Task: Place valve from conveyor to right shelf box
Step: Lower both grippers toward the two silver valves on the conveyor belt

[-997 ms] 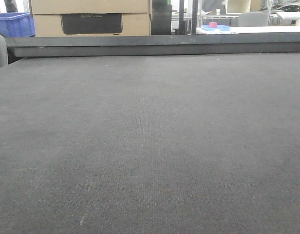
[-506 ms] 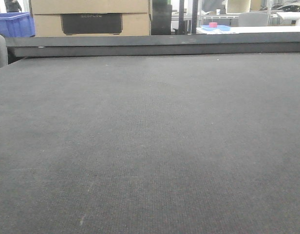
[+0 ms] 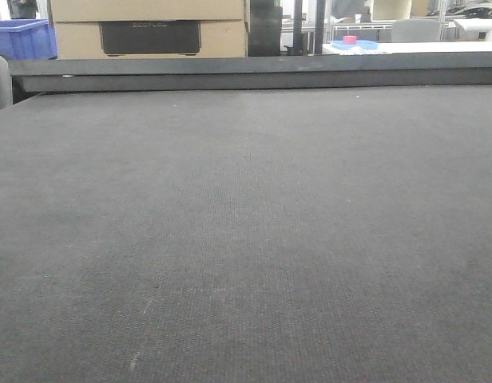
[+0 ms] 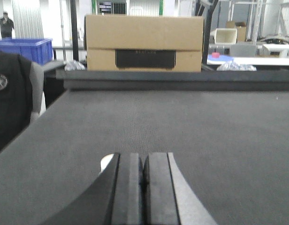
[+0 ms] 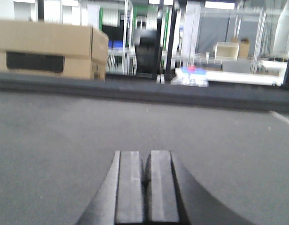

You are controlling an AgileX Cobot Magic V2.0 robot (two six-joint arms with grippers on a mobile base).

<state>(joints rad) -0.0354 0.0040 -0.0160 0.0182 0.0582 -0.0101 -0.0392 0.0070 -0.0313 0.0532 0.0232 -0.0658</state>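
Above the wide dark-grey woven conveyor (image 3: 246, 239), black left gripper (image 4: 143, 187) and right gripper (image 5: 147, 187) sit pressed together; a white object, likely the valve, shows behind the left one's fingers, so pickup likely waits.

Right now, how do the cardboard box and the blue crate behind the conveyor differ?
The cardboard box is tan with a dark rectangular panel on its front; the blue crate is plain blue. The box sits mid-view and shows wider; the crate sits to its left and looks smaller. Both stand beyond the far rail of the conveyor.
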